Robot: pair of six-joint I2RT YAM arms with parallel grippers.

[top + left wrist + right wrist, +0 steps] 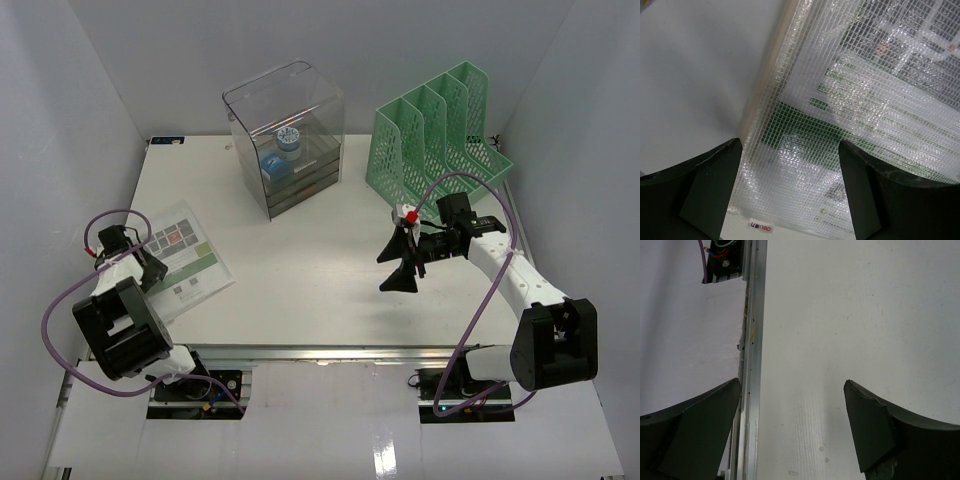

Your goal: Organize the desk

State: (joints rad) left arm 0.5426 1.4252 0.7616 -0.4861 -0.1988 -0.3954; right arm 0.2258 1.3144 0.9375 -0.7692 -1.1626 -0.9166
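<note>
The desk (300, 270) is a wide white tabletop with a metal rail (330, 352) along its front edge. A clear mesh document pouch (185, 255) holding a printed green-and-white sheet lies flat at the desk's left side. My left gripper (150, 268) hovers low over the pouch's near corner. In the left wrist view the pouch (850, 100) fills the space under the left gripper (790, 144), whose jaws stand wide apart and grip nothing. My right gripper (398, 262) hangs open over bare desk (840, 315) at centre right. In the right wrist view the right gripper (792, 384) is empty, beside the rail (752, 340).
A clear smoky plastic drawer box (285, 135) with blue and white round items inside stands at the back centre. A green mesh file rack (440, 130) stands at the back right. White walls close in the left, right and rear sides.
</note>
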